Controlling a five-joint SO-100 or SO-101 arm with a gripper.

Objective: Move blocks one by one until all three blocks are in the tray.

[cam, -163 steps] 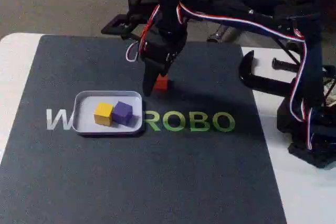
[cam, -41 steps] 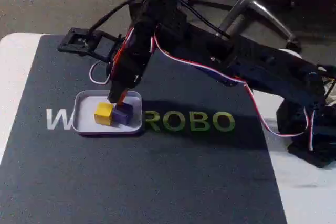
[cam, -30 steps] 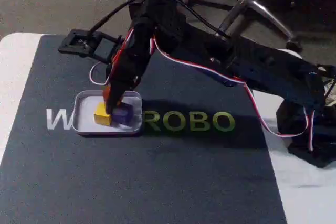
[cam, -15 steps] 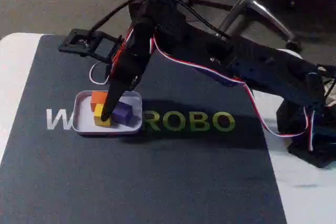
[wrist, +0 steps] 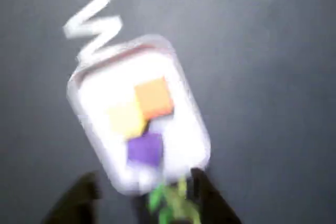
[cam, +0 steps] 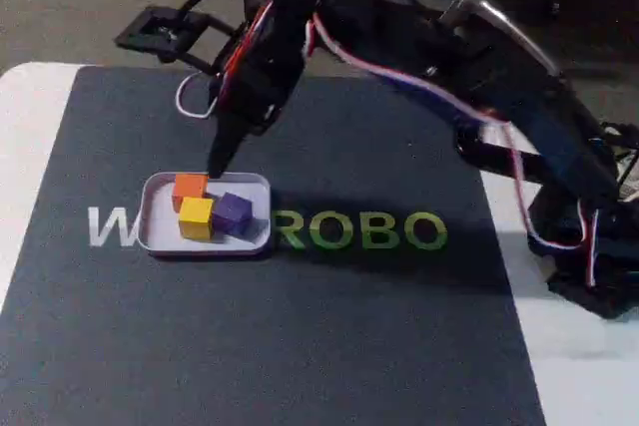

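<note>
All three blocks sit inside the tray (cam: 155, 221) on the dark mat (cam: 300, 326): orange block (cam: 189, 188) at the tray's 12 o'clock, yellow block (cam: 196, 217) touching it below, purple block (cam: 232, 213) at 3 o'clock. The gripper (cam: 215, 169) hangs empty above the tray's rear rim, fingers (wrist: 79, 200) spread apart in the blurred wrist view

The wrist view is motion-blurred: the pale rounded tray (wrist: 100, 145) has smeared edges, and the dark gripper (wrist: 144, 195) is cut off by the bottom edge.
</note>
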